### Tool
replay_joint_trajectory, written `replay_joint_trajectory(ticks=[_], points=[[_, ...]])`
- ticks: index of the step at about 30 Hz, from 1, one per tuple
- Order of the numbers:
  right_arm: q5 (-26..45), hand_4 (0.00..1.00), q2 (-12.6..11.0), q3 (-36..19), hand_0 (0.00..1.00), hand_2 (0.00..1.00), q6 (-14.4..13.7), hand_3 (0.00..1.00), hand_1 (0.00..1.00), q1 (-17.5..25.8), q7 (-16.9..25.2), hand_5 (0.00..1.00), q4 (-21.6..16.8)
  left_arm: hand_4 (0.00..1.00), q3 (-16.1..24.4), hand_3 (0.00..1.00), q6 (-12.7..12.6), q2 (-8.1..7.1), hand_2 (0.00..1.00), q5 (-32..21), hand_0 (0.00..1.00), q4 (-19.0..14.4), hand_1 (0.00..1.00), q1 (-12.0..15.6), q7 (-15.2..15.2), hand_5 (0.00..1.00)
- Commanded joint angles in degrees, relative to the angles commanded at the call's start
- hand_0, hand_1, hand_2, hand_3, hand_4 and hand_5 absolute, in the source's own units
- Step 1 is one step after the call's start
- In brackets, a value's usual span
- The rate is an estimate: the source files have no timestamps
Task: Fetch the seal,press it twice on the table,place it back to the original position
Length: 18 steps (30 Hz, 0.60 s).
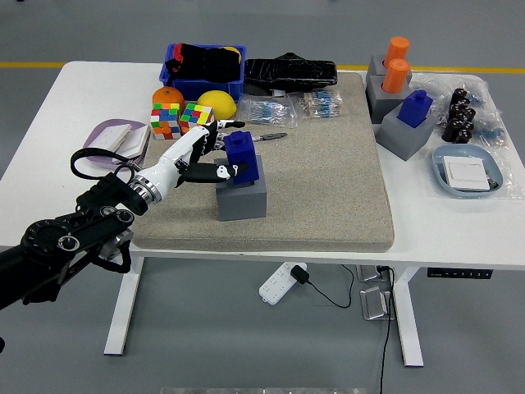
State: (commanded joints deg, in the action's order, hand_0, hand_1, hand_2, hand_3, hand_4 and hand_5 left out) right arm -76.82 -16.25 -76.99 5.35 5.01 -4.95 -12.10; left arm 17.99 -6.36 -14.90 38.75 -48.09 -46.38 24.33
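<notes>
A white table (pixel 49 107) holds a grey mat (pixel 328 180). The left hand (pixel 199 158), white-fingered on a black arm, reaches in from the lower left and grips the seal (pixel 241 159), fingers wrapped around its left side. The seal is a dark blue block with a narrower square knob on top, standing upright. It sits at the top of a grey cube holder (pixel 243 197) near the mat's middle; whether its base is inside the holder's recess or just above it is hard to tell. Behind the hand lie two colourful puzzle cubes (pixel 180 121), an orange (pixel 168 96), a lemon (pixel 217 104) and a pen (pixel 267 137). A second blue seal (pixel 416 107) stands in a grey holder at the far right.
</notes>
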Motion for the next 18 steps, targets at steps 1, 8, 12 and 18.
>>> replay_joint_trajectory(ticks=[1, 8, 12, 18], points=[[0.0, 0.778, 0.0, 0.0, 0.765, 0.671, 0.0, 0.617, 0.678, 0.0, 0.0, 0.499, 0.0, 0.551, -0.2, 0.848, 0.0, 0.17, 0.395, 0.1, 0.801, 0.2, 0.489, -0.1, 0.1, 0.002], [0.0, 0.779, 0.0, -0.1, 0.765, 0.671, 0.0, 0.617, 0.678, 0.0, 0.0, 0.499, 0.0, 0.550, -0.8, 0.847, -0.3, 1.20, 0.395, 0.1, 0.801, 1.8, 0.494, -1.0, 0.6, 0.002], [0.0, 0.779, 0.1, -0.3, 0.765, 0.671, 0.0, 0.617, 0.678, -0.1, 0.0, 0.499, 0.0, 0.549, -1.5, 0.847, -0.5, 1.56, 0.394, 0.6, 0.802, 3.0, 0.493, -1.3, 1.1, 0.002], [-0.1, 0.779, 0.2, -0.5, 0.766, 0.671, 0.0, 0.617, 0.678, 0.0, 0.0, 0.499, 0.1, 0.549, -2.8, 0.847, -1.0, 1.45, 0.393, 0.8, 0.802, 4.5, 0.495, -1.5, 2.0, 0.002]])
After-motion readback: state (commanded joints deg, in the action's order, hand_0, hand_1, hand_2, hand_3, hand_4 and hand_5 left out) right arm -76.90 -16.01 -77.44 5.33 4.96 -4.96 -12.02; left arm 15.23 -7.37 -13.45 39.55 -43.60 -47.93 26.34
